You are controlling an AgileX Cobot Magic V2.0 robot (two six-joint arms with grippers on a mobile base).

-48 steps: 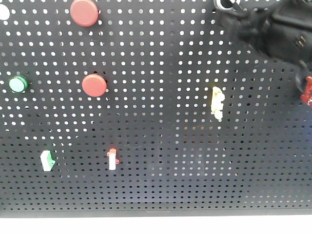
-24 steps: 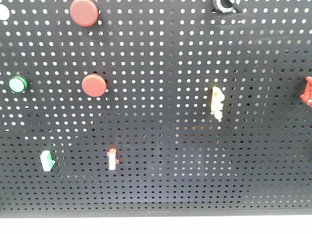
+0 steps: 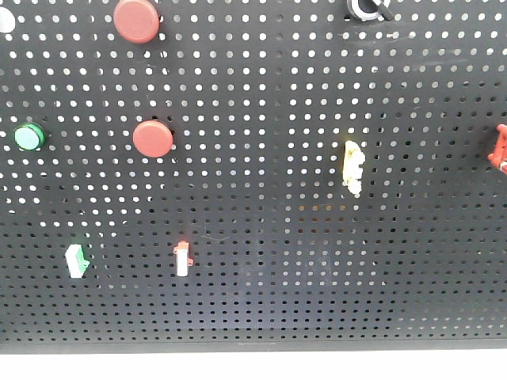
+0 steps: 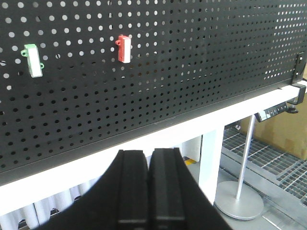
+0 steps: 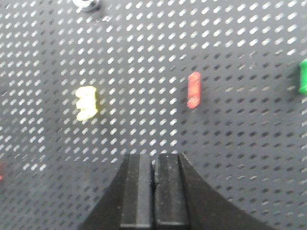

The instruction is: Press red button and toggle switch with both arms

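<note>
Gone from the front view was the dark arm that had filled the pegboard's upper right corner a second earlier. Two round red buttons sat on the black pegboard: the larger red button at the top edge, the smaller red button below it, beside a green button. A red-capped toggle switch stood lower down, a yellow switch to its right. Both arms hung back from the board. The left pincer and right pincer were each closed, fingers together, gripping nothing.
</note>
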